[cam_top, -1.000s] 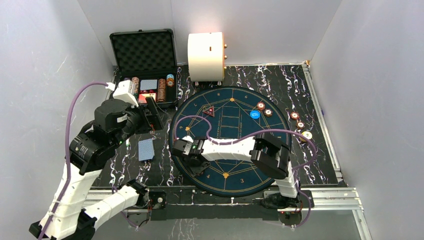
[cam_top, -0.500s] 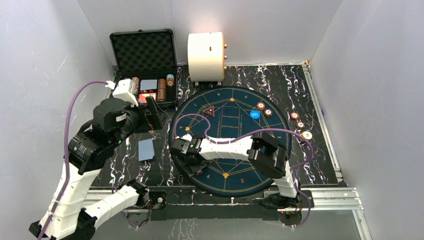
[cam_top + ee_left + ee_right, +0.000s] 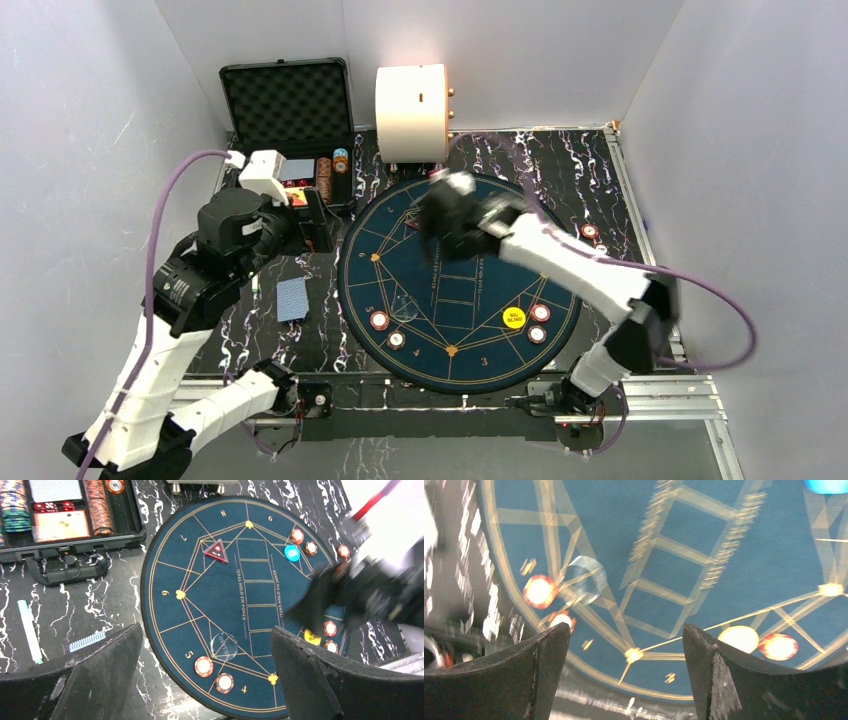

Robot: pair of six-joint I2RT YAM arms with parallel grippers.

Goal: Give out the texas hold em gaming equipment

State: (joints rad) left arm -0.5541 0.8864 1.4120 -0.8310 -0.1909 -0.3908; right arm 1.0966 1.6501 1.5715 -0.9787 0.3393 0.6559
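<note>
**Right arm off the near seats, both grippers empty**

Your right arm [image 3: 560, 258] has swung from the near-left of the round mat [image 3: 470, 300] up over its far side, blurred with speed. The right gripper [image 3: 625, 630] is spread wide with nothing between its fingers. The left gripper [image 3: 206, 630] is spread and empty too, and has edged toward the black case [image 3: 285, 105], just ahead and left of its jaws.

Where the right jaws sat a second ago, two red-and-white chips [image 3: 379, 320] now show by marks 4 and 5, beside a clear disc [image 3: 405, 305]. I judge that seat served. They now lie ahead of the right gripper's left finger, and the yellow button [image 3: 738, 638] sits just ahead of its right finger.

Ahead of the left jaws, the red triangular marker [image 3: 216, 551] and blue button [image 3: 292, 553] sit on the mat's far half. The chip rows [image 3: 95, 505] yet to hand out fill the case.

The mat's middle is bare, so you have free room to cross there. Mind the case's front lip. The blue-backed cards [image 3: 291, 298] and a pen [image 3: 30, 630] lie by the left finger.
</note>
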